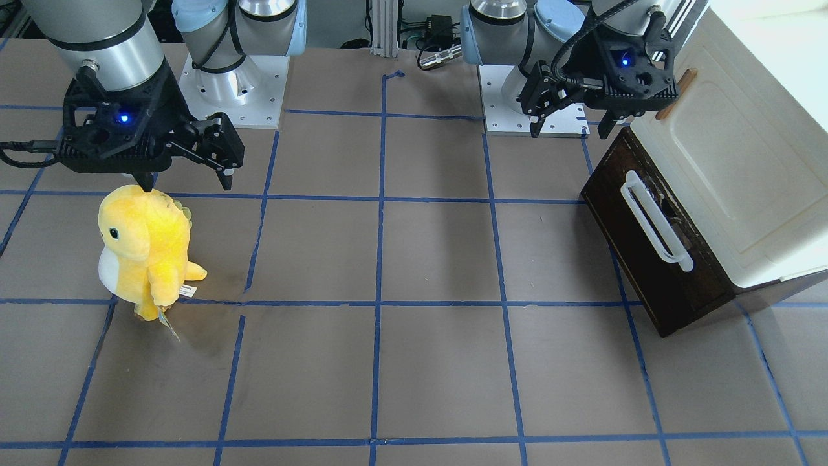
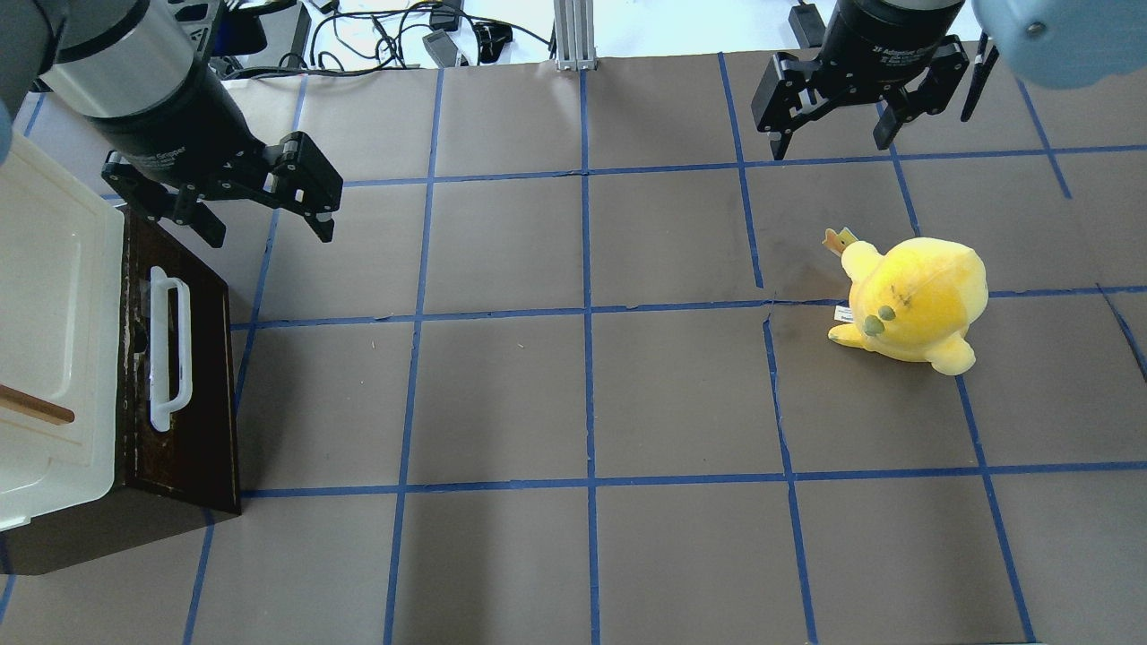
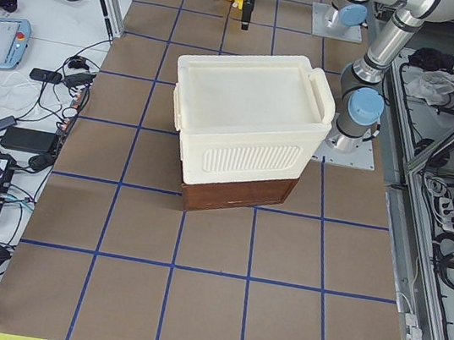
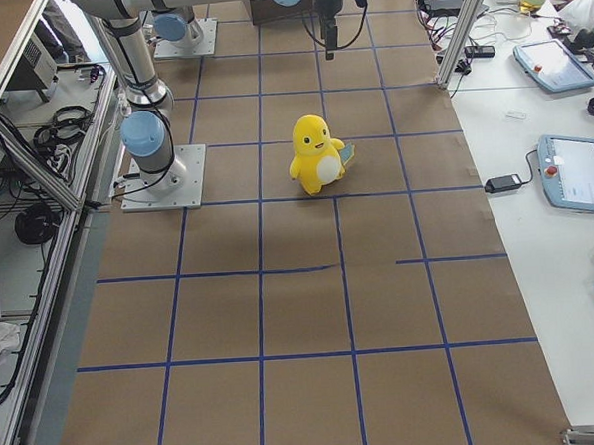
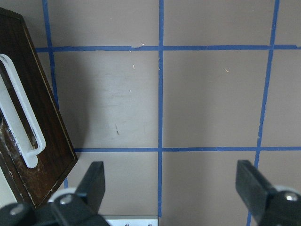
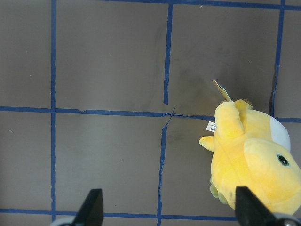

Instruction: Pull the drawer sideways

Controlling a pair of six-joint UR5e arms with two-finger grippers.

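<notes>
Two grippers spread wide, both apart from the drawer.
My left gripper (image 2: 267,231) hangs with its fingers wide apart and nothing between them in the upper left of the overhead view, near the far corner of the drawer (image 2: 184,430). The drawer's dark brown front sits at the left edge of that view, under the cream cabinet (image 2: 54,313). Its white bar handle (image 2: 170,349) runs along that front, apart from my fingers. My right gripper (image 2: 831,149), likewise spread and holding nothing, hovers at the upper right over the counter (image 2: 582,394), near a yellow plush toy (image 2: 914,300) standing at the right of the frame.
</notes>
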